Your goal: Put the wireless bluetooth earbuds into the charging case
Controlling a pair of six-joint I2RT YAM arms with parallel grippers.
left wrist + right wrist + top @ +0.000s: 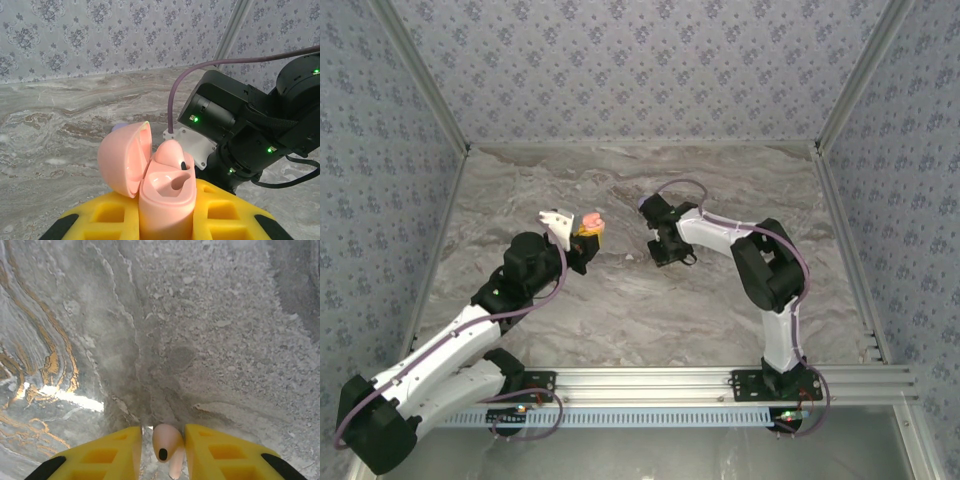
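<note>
A pale pink charging case (165, 210) stands upright in my left gripper (167, 207), which is shut on it between yellow fingers. Its lid (120, 157) hangs open to the left. One pale pink earbud (167, 151) sits in the far slot, and the near slot (176, 184) is empty. In the top view the left gripper (582, 238) holds the case (589, 222) above the table's middle. My right gripper (672, 256) points down at the table to its right. Another pale pink earbud (166, 441) lies between its fingers, touching the right finger (220, 452), with a gap to the left finger (107, 454).
The marble-patterned table (620, 300) is walled by patterned panels at the back and sides, with a metal rail (720, 380) along the near edge. A small purple bit (118, 127) peeks out behind the case's lid. The right arm's wrist (240, 130) looms just beyond the case.
</note>
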